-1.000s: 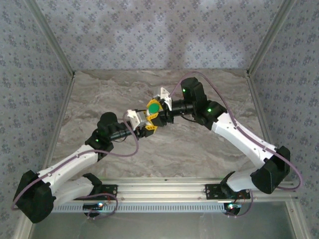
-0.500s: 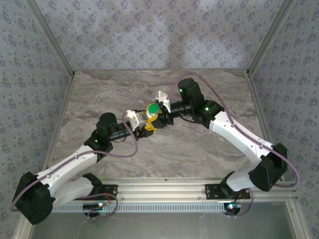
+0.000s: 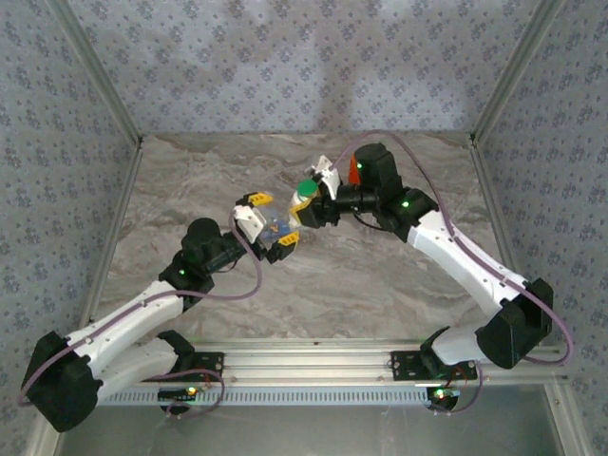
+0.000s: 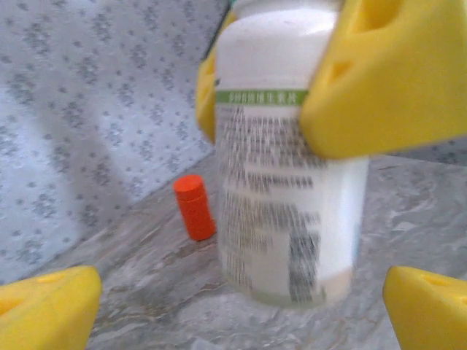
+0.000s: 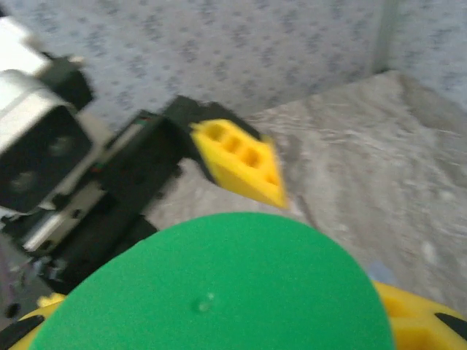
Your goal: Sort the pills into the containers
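Observation:
My right gripper is shut on the white bottle with the green cap, holding it upright well above the table. In the left wrist view its yellow fingers clamp the white bottle near the top. The green cap looms large in the right wrist view. My left gripper stands wide open just left of the bottle, holding nothing, its own fingertips at the bottom corners. A small bluish translucent pill box lies on the table between the left fingers.
An orange cylindrical bottle stands upright on the marble table behind the white one, near the back wall, also seen as the orange bottle beside the right wrist. Patterned walls close the sides.
My left gripper has opened and let go of the white bottle, drawing back a little. The right gripper has carried the bottle slightly to the right.

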Controlling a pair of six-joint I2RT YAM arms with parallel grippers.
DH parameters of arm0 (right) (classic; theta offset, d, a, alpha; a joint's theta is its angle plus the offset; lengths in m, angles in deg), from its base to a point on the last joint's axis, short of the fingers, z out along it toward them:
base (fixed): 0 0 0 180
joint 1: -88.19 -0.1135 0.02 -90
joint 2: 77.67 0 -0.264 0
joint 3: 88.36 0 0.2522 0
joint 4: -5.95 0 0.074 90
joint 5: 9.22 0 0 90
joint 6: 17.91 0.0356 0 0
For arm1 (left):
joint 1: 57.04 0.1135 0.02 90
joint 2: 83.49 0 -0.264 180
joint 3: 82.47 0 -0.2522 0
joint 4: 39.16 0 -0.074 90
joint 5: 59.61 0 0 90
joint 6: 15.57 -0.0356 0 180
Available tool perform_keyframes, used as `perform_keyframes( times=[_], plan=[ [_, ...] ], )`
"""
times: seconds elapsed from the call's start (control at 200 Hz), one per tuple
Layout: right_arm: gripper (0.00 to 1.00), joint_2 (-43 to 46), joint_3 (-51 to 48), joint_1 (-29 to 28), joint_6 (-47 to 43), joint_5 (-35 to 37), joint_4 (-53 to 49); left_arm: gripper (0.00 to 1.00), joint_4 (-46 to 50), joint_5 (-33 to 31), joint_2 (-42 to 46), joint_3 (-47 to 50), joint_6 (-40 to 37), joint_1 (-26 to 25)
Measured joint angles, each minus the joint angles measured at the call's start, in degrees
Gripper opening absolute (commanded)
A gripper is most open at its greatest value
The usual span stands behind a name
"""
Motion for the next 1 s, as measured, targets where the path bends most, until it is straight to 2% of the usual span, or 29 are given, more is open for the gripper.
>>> perform_keyframes(
  times=[0.085,0.215,0.32,0.39,0.49,0.585,1.0],
  plan=[
    [0.15,0.83,-0.76,0.63,1.11,7.85,0.17,0.98,-0.74,-5.31,1.16,1.33,0.5,0.0],
    [0.15,0.83,-1.81,1.42,2.25,20.44,0.24,0.98,-1.68,-17.64,3.32,3.52,4.44,0.85],
    [0.16,-0.55,-2.95,3.15,3.21,26.6,0.96,0.99,-0.02,-27.45,5.46,3.85,14.23,5.09],
    [0.16,-2.43,-4.0,4.24,3.76,29.18,2.16,0.99,2.84,-31.21,6.8,3.61,21.97,9.11],
    [0.18,-6.23,-6.69,5.66,4.46,30.99,4.61,0.99,7.13,-32.46,6.97,2.82,30.56,14.69],
    [0.18,-11.45,-7.76,6.78,5.51,31.43,5.88,0.98,9.49,-31.91,6.36,2.69,34.62,16.09],
    [0.19,-25.83,-6.08,7.93,8.72,31.5,14.16,0.99,14.03,-25.66,1.33,-1.01,37.66,16.09]
  ],
)
